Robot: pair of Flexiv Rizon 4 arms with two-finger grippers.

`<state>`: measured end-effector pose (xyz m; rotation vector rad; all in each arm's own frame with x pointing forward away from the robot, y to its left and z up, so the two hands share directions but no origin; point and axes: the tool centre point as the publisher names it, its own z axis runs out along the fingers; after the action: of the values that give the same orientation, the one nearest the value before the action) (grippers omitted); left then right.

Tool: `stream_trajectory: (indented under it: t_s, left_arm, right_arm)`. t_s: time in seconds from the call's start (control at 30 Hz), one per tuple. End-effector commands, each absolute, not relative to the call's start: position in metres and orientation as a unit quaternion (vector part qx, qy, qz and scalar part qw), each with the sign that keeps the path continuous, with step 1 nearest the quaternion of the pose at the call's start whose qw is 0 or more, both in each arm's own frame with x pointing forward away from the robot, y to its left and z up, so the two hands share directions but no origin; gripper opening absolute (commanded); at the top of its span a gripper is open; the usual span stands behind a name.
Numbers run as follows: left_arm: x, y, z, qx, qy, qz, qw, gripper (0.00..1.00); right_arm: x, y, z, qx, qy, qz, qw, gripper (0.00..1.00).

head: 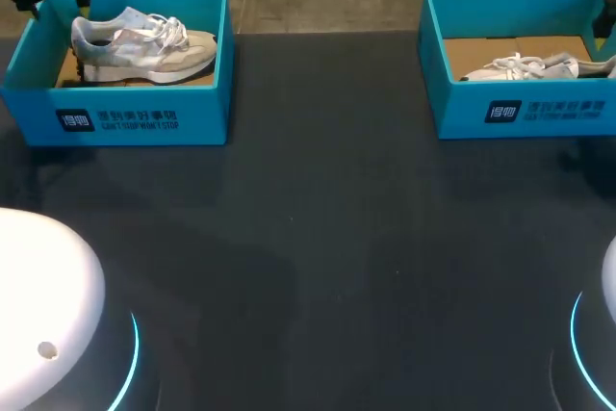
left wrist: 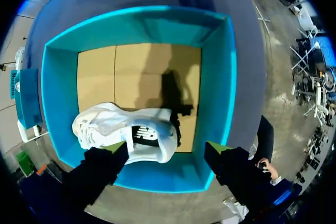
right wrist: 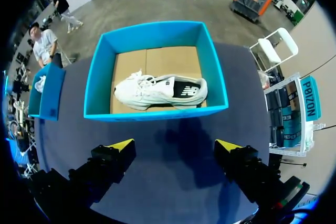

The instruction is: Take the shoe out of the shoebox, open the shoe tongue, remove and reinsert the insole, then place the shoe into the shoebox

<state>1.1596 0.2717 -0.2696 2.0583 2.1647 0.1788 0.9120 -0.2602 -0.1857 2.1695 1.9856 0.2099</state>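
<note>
Shoe (head: 144, 47) in left shoebox (head: 204, 103); second shoe (head: 531, 67) in right shoebox (head: 462, 108)

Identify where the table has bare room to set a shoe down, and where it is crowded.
Free: the dark table in front of both boxes and between the left shoebox and right shoebox. Crowded: inside the boxes, where the left shoe and right shoe fill much of the room.

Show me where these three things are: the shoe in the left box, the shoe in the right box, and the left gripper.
left shoe (head: 144, 48): head view, on its side panel.
right shoe (right wrist: 152, 91): right wrist view, on the white upper near the laces.
left gripper (left wrist: 167, 149): left wrist view, midway between its yellow tips.
</note>
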Motion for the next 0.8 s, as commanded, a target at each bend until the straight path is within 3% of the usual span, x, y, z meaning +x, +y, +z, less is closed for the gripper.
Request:
stream_trajectory:
  t_s: [0.03,0.1,0.27,0.43,0.53,0.63,0.8]
  left_arm:
    - [1.185,0.271,-0.280,0.692,0.716,0.051,0.071,0.78]
    - [1.189,0.270,-0.283,0.694,0.715,0.048,0.070,0.72]
    - [1.195,0.268,-0.291,0.706,0.703,0.050,0.068,0.87]
    - [1.198,0.267,-0.301,0.728,0.681,0.049,0.066,0.85]
    - [1.200,0.267,-0.310,0.734,0.674,0.052,0.063,0.78]
    - [1.202,0.270,-0.317,0.734,0.674,0.049,0.064,0.63]
    - [1.206,0.272,-0.328,0.735,0.673,0.051,0.069,0.59]
  right_arm:
    - [0.913,-0.260,-0.186,0.732,0.670,0.071,0.096,1.00]
    - [0.913,-0.260,-0.186,0.732,0.670,0.071,0.096,1.00]
    - [0.913,-0.260,-0.186,0.732,0.670,0.071,0.096,1.00]
    - [0.913,-0.260,-0.186,0.732,0.670,0.071,0.096,1.00]
    - [0.913,-0.260,-0.186,0.732,0.670,0.071,0.096,1.00]
    - [0.913,-0.260,-0.186,0.732,0.670,0.071,0.096,1.00]
    - [0.913,-0.260,-0.186,0.732,0.670,0.071,0.096,1.00]
